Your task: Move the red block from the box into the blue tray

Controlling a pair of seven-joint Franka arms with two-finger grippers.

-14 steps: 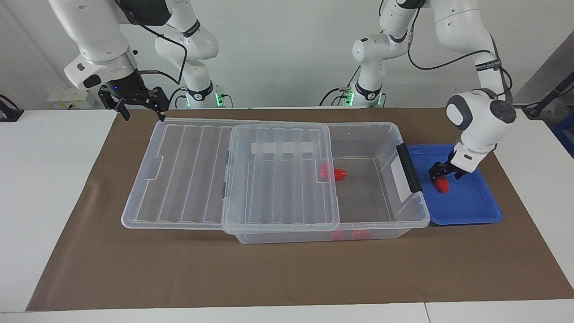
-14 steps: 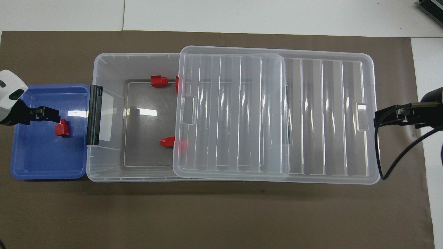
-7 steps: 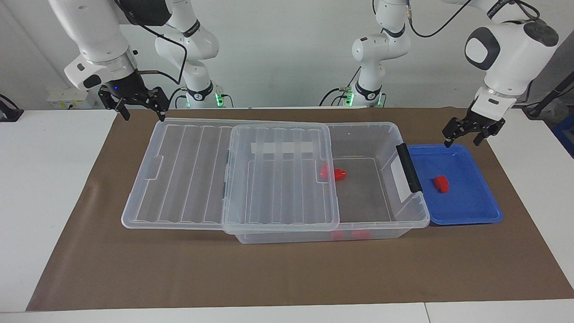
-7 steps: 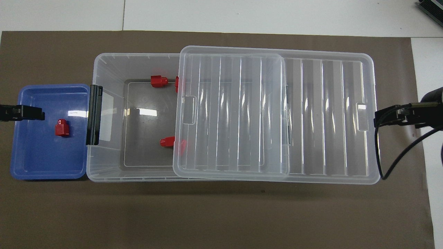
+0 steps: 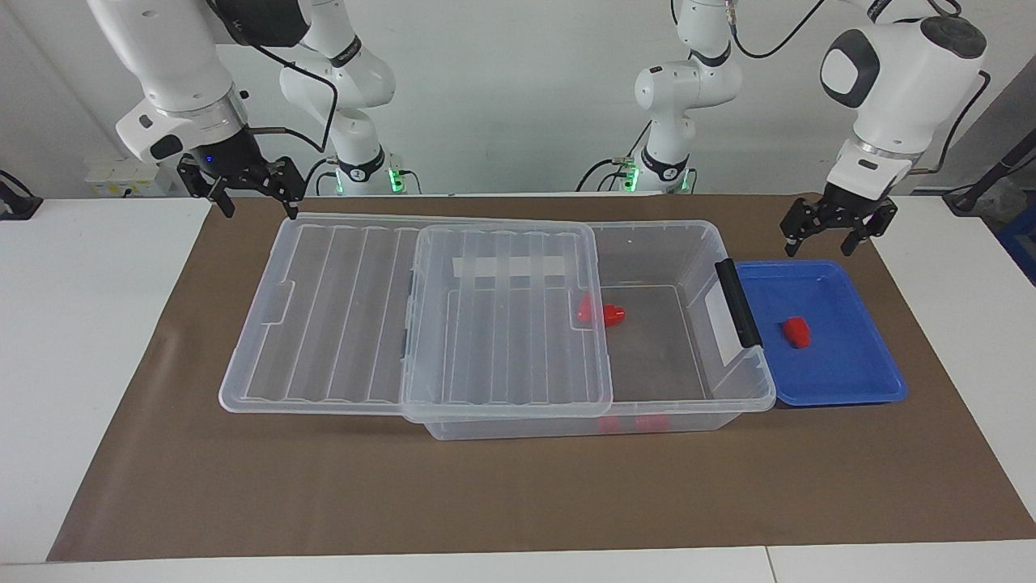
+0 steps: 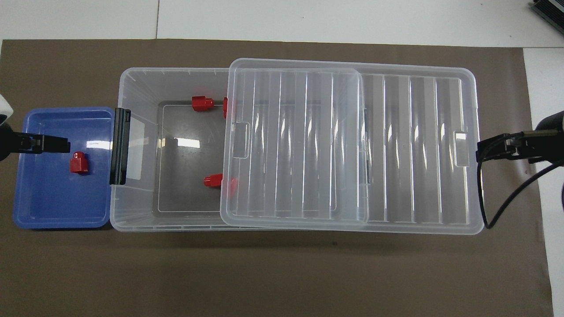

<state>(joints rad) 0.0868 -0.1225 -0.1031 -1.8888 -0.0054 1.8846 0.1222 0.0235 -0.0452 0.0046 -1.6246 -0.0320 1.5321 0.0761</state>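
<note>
The red block [image 5: 796, 331] lay flat in the blue tray [image 5: 858, 380], near its middle, with nothing touching it. The tray sat against the end of the box [image 5: 732, 389] that has the black clip. The left gripper [image 5: 838, 235] hung high over the tray, wide open and empty. The right gripper [image 5: 243, 190] waited over the lid's [image 5: 324, 324] end, open and empty too.

Both arms are showing glossy white rounded shells with dark grey joint caps. Black cables are looping along the links, green lights are glowing at the bases (blue dot near one wrist), each ending in a black pincer.
</note>
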